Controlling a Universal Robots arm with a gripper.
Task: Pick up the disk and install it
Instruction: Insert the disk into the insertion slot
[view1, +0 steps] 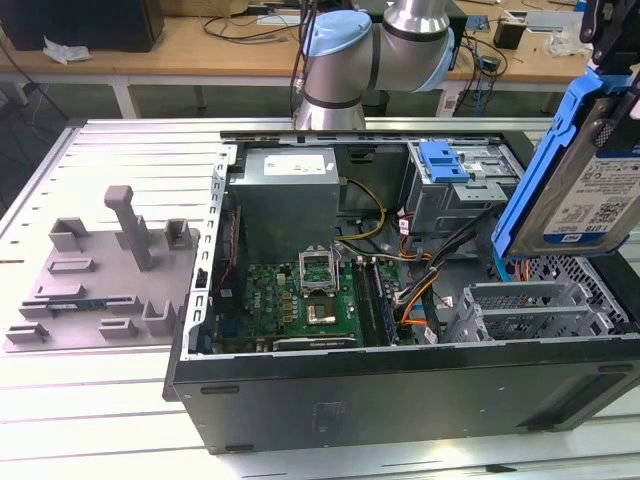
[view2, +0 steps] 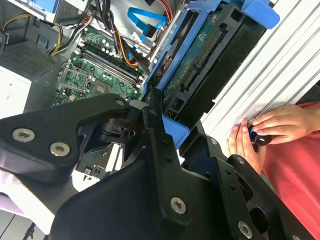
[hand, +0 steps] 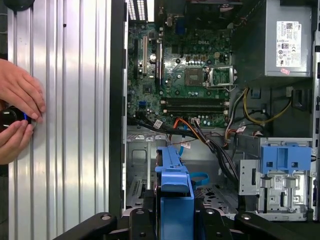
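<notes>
The disk (view1: 585, 180), a silver-grey drive with a white-and-blue label in a bright blue carrier frame, hangs upright above the open computer case (view1: 400, 390) at the exterior view's right. My gripper (view1: 604, 38) is shut on its upper end. In the second wrist view the black fingers (view2: 155, 135) clamp the blue frame, and the disk (view2: 200, 70) shows its circuit-board side. The first wrist view looks along the disk's edge (hand: 172, 185), held over the bare case floor beside the metal drive cage (hand: 275, 185).
The drive cage (view1: 455, 185) with a blue latch piece (view1: 443, 160) stands at the case's back right. Motherboard (view1: 300, 300), power supply (view1: 290, 195) and cables (view1: 420, 270) fill the case. A grey fixture (view1: 110, 270) lies to the left. A person's hands (hand: 17, 107) rest on the table beside the case.
</notes>
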